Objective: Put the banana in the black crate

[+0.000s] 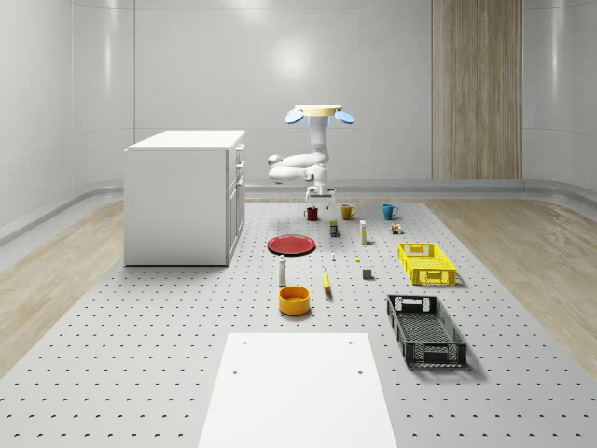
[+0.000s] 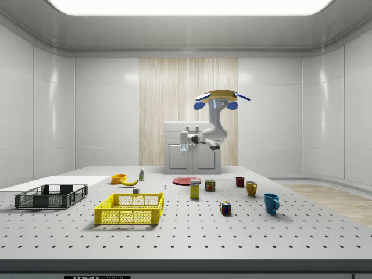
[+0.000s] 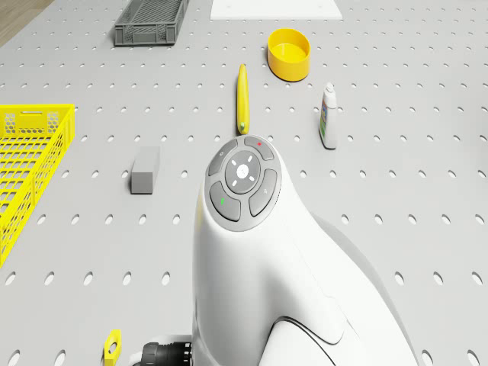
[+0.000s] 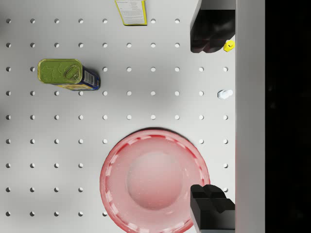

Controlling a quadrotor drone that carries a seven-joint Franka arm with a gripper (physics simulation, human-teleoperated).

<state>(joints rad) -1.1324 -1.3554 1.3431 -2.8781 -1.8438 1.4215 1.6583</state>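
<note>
Nothing done yet: banana (image 1: pixel 326 280) lies on the worktop (image 1: pixel 168 336) beside the yellow bowl (image 1: pixel 294 300), well apart from the black crate (image 1: pixel 425 329), while the drone (image 1: pixel 318 115) hovers near the mugs, hand (image 4: pixel 212 119) open and empty above the red plate (image 4: pixel 154 180).

Black crate (image 3: pixel 152 20) cropped (far end)

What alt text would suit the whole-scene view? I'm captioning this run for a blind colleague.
A drone hovers over the far end of a perforated table, its arm hanging with the gripper above a row of mugs. Nearer the camera, a banana lies beside an orange bowl, with the black crate to the right.
</note>
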